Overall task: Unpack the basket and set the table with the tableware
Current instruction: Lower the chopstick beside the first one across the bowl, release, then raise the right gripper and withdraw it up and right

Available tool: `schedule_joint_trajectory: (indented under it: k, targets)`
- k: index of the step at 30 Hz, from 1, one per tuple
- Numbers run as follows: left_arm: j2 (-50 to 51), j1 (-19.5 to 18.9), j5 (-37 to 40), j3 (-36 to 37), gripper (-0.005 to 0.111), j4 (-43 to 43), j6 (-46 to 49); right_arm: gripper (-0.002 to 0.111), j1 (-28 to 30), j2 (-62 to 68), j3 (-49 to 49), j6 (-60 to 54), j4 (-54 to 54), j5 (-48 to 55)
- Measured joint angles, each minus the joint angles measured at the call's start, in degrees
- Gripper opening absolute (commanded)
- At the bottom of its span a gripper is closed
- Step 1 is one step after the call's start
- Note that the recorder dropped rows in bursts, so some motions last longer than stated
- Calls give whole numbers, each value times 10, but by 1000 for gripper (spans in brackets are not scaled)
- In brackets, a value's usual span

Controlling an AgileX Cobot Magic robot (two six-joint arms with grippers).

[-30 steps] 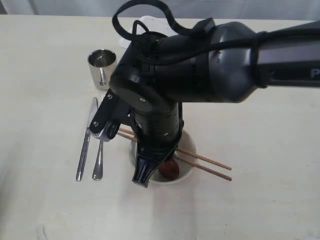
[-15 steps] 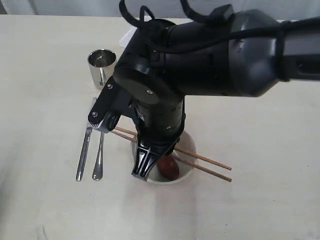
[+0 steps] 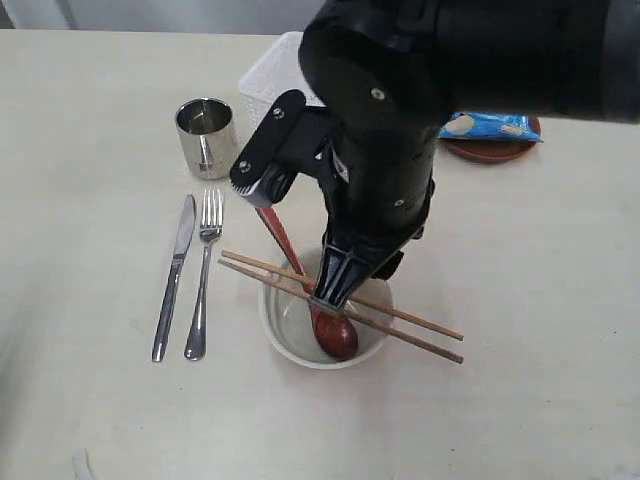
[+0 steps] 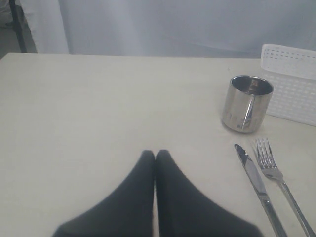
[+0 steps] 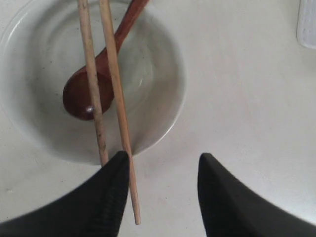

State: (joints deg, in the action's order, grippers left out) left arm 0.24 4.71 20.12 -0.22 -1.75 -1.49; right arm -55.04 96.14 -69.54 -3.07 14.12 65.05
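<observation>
The cream bowl [image 3: 275, 335] [image 5: 148, 74] stands on the table [image 3: 80, 200] with the reddish-brown spoon [image 3: 338, 338] [image 5: 79, 98] lying in it, handle resting over the rim. Two chopsticks [image 3: 420, 335] [image 5: 111, 74] lie across the bowl's top. My right gripper [image 5: 164, 158] hangs open just above the bowl's edge, holding nothing; one finger is beside a chopstick end. The knife [image 3: 175, 270] [image 4: 254, 177] and fork [image 3: 205, 270] [image 4: 276, 177] lie side by side left of the bowl. The steel cup [image 3: 205, 135] [image 4: 246, 103] stands behind them. My left gripper [image 4: 155, 153] is shut and empty, well above bare table.
The white basket [image 3: 270, 80] [image 4: 291, 84] stands at the back, mostly hidden by the right arm. A small brown plate [image 3: 490, 150] at the back right carries a blue chip bag [image 3: 490, 127].
The right gripper has opened and drawn up and to the right, off the spoon. The spoon now lies free in the bowl with its handle showing.
</observation>
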Motion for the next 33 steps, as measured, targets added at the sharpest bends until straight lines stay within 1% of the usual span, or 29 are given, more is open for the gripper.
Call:
schedule_joint_trajectory:
  k: [6, 8, 10, 12, 15, 16, 20, 24, 28, 33]
  targets:
    - [0, 0, 0, 0, 0, 0, 0, 45, 71, -1, 0, -58, -76, 10]
    - [0, 0, 0, 0, 0, 0, 0, 42, 98, -2, 0, -68, -85, 20]
    - [0, 0, 0, 0, 0, 0, 0, 33, 122, -8, 3, -72, -89, 20]
    - [0, 0, 0, 0, 0, 0, 0, 21, 142, -14, 13, -72, -89, 10]
    - [0, 0, 0, 0, 0, 0, 0, 4, 166, -20, 43, -73, -89, -9]
    - [0, 0, 0, 0, 0, 0, 0, 0, 170, -20, 57, -73, -89, -16]
    - [0, 0, 0, 0, 0, 0, 0, 0, 173, -27, 110, -73, -92, -42]
    - [0, 0, 0, 0, 0, 0, 0, -1, 173, -63, 150, -73, -94, -94]
    - [0, 0, 0, 0, 0, 0, 0, -1, 173, -84, 174, -73, -91, -120]
    - [0, 0, 0, 0, 0, 0, 0, -1, 173, -74, 190, -73, -90, -144]
